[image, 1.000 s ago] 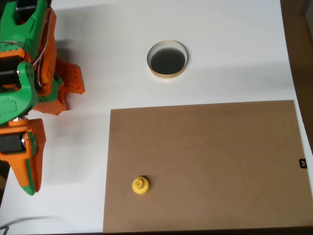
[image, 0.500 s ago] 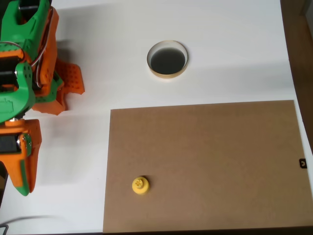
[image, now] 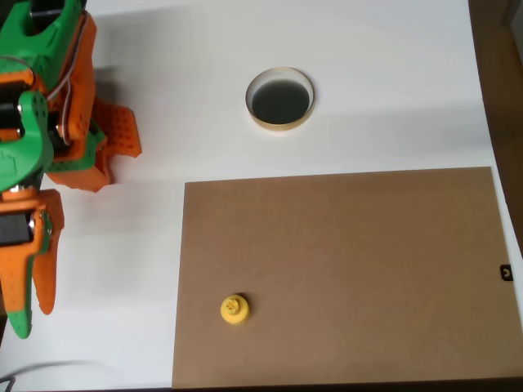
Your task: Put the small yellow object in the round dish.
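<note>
Overhead view, bottom edge up.

Small yellow object sits at roughly 7 o'clock from frame centre, upright, knob up, on the brown board, close to the board's lower-left corner. Nothing touches it.

Brown board lies flat on the white surface and covers the lower-right part of the picture, from about 3 to 7 o'clock. A small dark tab shows at its right edge, around 4 o'clock; can't tell what it is.

Hand is at the far left, about 8 o'clock, over bare white surface and well apart from the yellow object, off the board. Two tapered fingers point toward the bottom edge, one orange, one green, tips clearly apart. Partly cut by the frame edge, but it is about half open. Nothing visible between the fingers.

Arm, green and orange, runs up the left edge from 9 to 11 o'clock.

Round dish is at about 12 o'clock, on the white surface beyond the board's top edge, not touching it. Pale rim, dark glossy inside, nothing in it. Well apart from both the yellow object and the hand.
</note>
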Controlling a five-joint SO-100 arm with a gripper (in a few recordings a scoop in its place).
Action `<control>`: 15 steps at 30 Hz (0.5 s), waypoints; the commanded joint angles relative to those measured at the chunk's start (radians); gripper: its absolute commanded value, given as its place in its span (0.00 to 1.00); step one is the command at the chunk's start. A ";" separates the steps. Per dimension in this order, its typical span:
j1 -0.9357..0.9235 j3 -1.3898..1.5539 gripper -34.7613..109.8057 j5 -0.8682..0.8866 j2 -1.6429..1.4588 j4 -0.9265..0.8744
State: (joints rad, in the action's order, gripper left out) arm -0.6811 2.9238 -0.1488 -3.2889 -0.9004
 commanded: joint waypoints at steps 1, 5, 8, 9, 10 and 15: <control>0.051 -0.126 0.40 -0.028 0.035 -0.020; 0.078 -0.256 0.41 -0.023 0.278 -0.008; 0.101 -0.345 0.41 -0.018 0.428 -0.011; 0.112 -0.368 0.41 -0.021 0.462 -0.017; 0.123 -0.385 0.41 -0.028 0.488 -0.020; 0.187 -0.453 0.42 -0.058 0.577 -0.060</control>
State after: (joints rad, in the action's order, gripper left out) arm -0.5216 2.5679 -0.1856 -2.7443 -0.9403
